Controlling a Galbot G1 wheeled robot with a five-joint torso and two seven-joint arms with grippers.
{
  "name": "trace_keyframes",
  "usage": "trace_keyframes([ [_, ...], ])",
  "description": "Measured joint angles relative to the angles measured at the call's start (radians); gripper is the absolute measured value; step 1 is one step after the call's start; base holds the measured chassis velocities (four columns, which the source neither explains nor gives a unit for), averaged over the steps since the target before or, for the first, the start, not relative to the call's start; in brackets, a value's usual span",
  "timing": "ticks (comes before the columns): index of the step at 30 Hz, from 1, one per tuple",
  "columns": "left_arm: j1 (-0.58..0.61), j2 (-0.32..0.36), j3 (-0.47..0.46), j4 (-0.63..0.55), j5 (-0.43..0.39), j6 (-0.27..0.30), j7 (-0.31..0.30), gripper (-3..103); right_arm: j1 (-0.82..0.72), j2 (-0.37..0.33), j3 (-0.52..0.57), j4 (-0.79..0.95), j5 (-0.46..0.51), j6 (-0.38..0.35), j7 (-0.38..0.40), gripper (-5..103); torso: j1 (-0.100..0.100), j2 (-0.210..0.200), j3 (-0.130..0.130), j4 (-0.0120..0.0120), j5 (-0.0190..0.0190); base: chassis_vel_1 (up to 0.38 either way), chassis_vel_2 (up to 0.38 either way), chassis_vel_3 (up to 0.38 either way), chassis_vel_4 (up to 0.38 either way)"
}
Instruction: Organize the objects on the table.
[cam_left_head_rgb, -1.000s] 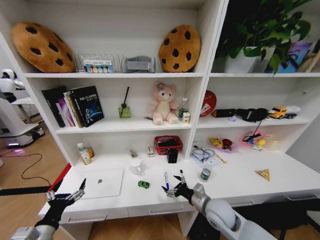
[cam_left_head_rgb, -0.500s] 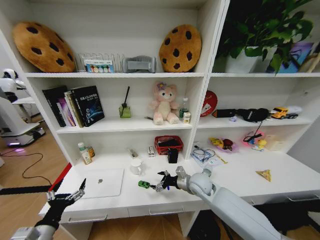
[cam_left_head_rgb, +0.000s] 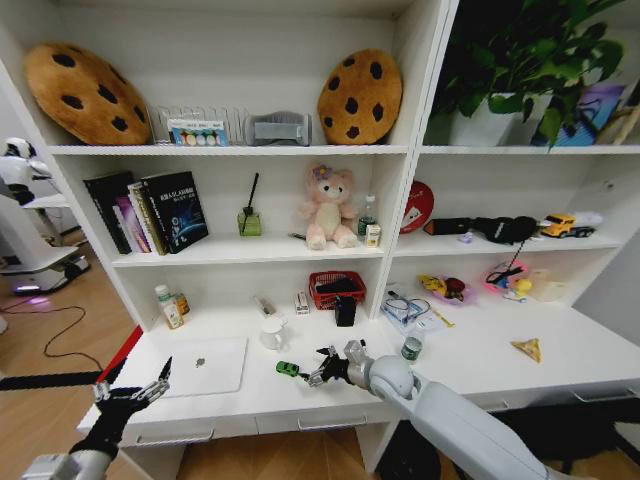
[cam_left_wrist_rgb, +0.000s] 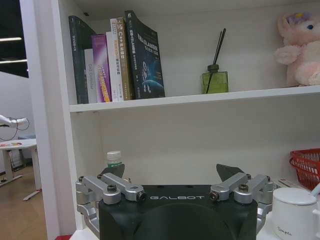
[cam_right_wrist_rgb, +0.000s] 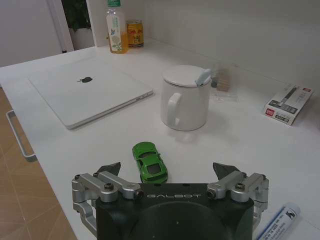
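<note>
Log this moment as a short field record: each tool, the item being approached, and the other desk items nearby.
right tool: open, low over the desk, fingers either side of the toy car
left tool: open, parked off the desk's front left corner
target: green toy car, on the white desk, not gripped
laptop: closed, silver, flat on the desk's left part
white mug: lidded, upright behind the car
blue pen: lying beside the right tool
green can: upright, just behind the right arm
</note>
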Motion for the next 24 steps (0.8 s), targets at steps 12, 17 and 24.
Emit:
trace_keyframes([
  [12,0.0,0.0,0.0,0.0,0.0,0.0,0.0,100,0.126,0.034,-0.058,-0.094,0.023,-0.118,-0.04,100,0.0,0.0,0.0,0.0001,0.0,0.0,0.0,0.0,0.0],
  [17,0.0,0.0,0.0,0.0,0.0,0.0,0.0,100,0.169,0.025,-0.087,-0.119,-0.032,-0.12,-0.123,100,0.0,0.0,0.0,-0.0001,0.0,0.0,0.0,0.0,0.0],
  [24,0.0,0.0,0.0,0.0,0.0,0.0,0.0,100,0.228,0.019,-0.119,-0.12,-0.045,-0.135,-0.238,100,0.0,0.0,0.0,0.0001,0.0001,0.0,0.0,0.0,0.0],
])
